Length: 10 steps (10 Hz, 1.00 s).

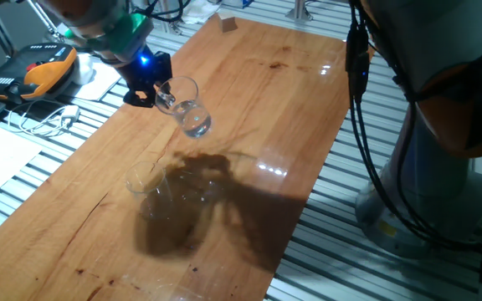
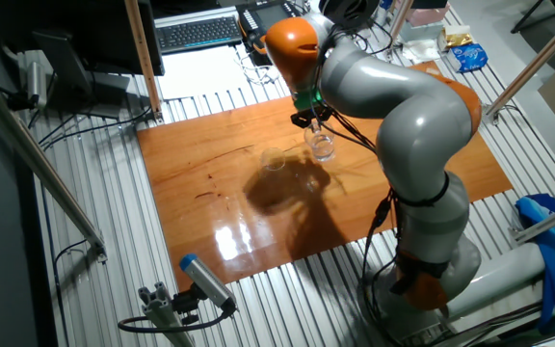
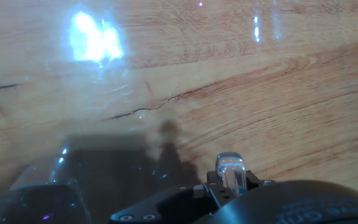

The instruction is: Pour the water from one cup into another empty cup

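Here, on the wooden table (image 1: 249, 75), the empty tumbler (image 1: 147, 189) stands lower left; up and right of it, the gripper (image 1: 159, 92) pinches the mug (image 1: 187, 107) by its handle, lifted and tilted, water (image 1: 196, 124) pooled low. A good pour likely means centring the lip over the tumbler and tipping slowly.

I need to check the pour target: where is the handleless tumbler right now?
In one fixed view the tumbler stands on the wooden table, below and left of the lifted mug held by the gripper.
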### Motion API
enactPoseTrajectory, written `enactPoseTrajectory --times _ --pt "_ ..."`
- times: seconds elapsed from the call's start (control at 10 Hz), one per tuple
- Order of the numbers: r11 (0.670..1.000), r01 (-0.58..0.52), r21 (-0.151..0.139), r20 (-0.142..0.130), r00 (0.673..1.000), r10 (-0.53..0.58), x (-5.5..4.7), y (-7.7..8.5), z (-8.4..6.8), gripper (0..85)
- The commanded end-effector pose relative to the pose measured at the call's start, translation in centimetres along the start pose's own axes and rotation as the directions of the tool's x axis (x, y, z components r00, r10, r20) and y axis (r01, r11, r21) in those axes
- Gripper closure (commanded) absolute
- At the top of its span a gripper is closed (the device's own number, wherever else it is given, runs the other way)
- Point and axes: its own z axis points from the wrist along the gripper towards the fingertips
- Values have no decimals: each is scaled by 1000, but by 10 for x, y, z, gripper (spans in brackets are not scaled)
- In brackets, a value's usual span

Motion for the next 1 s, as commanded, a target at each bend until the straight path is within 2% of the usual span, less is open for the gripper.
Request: enactPoseTrajectory --times 0.0,0.1,0.2,0.4,0.7,0.9 --pt "1000 -6 6 3 1000 6 -1 2 0 850" --pt "999 -12 34 14 1000 12 -2 5 -1 850" --pt "999 -21 40 15 1000 20 -3 7 -2 850" --pt "997 -29 75 22 999 28 -6 12 0 850" --pt "995 -40 88 32 999 37 -11 18 2 850" --pt "990 -50 133 38 998 45 -12 25 -2 850"
